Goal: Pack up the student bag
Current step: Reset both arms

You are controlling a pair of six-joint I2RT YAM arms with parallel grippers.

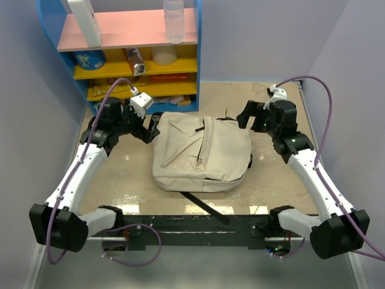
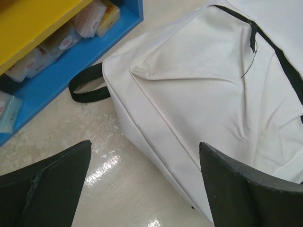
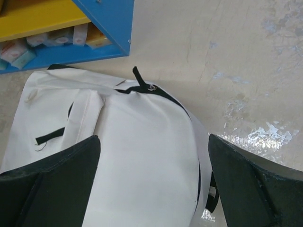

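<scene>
The student bag, a beige backpack with black zippers, lies flat in the middle of the table with its front pocket facing up. My left gripper hovers at the bag's upper left corner, open and holding nothing. In the left wrist view the gripper spans the edge of the bag over the tabletop. My right gripper hangs at the bag's upper right corner, also open and empty. In the right wrist view this gripper is above the bag, near the black zipper pull.
A blue shelf unit with yellow and pink shelves stands at the back left, holding a clear bottle, a white container and small packets. A black strap trails from the bag toward the near edge. The bag's handle loop lies by the shelf.
</scene>
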